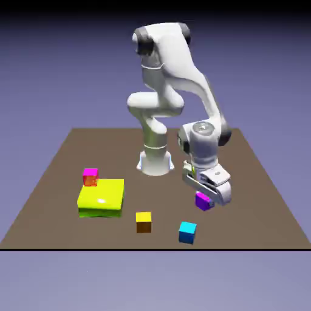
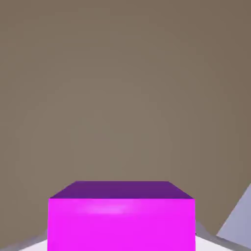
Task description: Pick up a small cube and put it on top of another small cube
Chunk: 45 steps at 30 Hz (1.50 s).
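My gripper (image 1: 205,201) is shut on the small purple cube (image 1: 203,201), which hangs a little above the brown table in the exterior view, right of the middle. The hand view is filled low down by that same purple cube (image 2: 121,218), large between the fingers, with bare table beyond it. A cyan cube (image 1: 187,232) lies on the table below and slightly left of the held cube in the exterior view. A yellow-topped orange cube (image 1: 143,222) sits further left.
A flat lime-yellow block (image 1: 101,197) lies at the exterior view's left, with a pink-topped orange cube (image 1: 90,177) at its far left corner. The robot base (image 1: 155,161) stands behind the middle of the table.
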Each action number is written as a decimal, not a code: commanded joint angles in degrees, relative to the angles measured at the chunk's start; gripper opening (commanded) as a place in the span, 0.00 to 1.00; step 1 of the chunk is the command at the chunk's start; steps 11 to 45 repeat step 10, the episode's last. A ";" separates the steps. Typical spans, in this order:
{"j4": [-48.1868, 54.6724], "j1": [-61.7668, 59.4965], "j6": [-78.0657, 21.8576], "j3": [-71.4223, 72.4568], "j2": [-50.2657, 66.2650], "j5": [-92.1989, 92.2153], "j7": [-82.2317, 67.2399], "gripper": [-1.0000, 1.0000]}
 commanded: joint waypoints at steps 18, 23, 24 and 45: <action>1.06 1.55 6.31 -3.16 7.62 -2.81 -0.35 1.00; 1.06 1.55 6.31 -3.16 7.62 -2.81 -0.35 1.00; 1.06 1.55 6.31 -3.16 7.62 -2.81 -0.35 1.00; 1.06 1.55 6.31 -3.16 7.62 -2.81 -0.35 1.00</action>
